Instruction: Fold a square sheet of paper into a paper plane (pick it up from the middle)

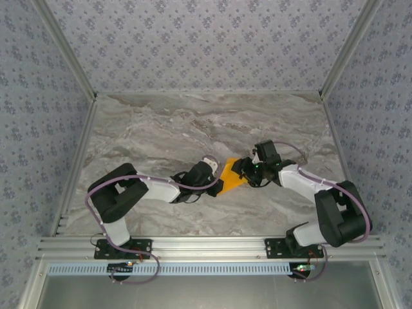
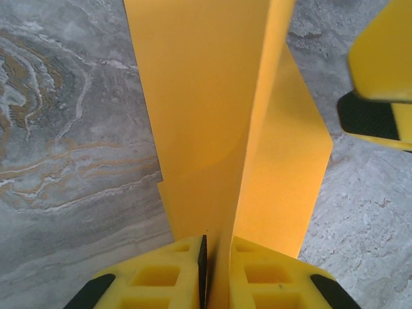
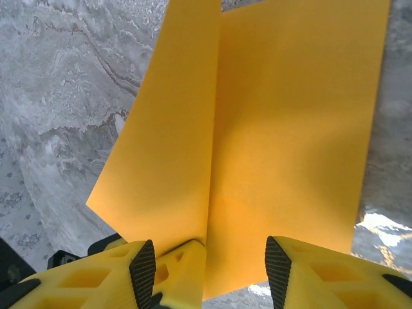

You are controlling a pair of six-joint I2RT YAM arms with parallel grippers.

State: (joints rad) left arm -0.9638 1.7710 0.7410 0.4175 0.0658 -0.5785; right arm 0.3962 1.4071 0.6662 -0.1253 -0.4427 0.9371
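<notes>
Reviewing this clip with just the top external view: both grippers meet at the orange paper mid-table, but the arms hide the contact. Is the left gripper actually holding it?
Observer: Yes. In the left wrist view the left gripper is shut on a raised fold of the orange paper.
Operator: And the right one?
Observer: The right wrist view shows the right gripper with jaws apart, the paper's near edge lying between them.
Operator: Any crease visible?
Observer: One straight crease runs lengthwise up the sheet.
</notes>
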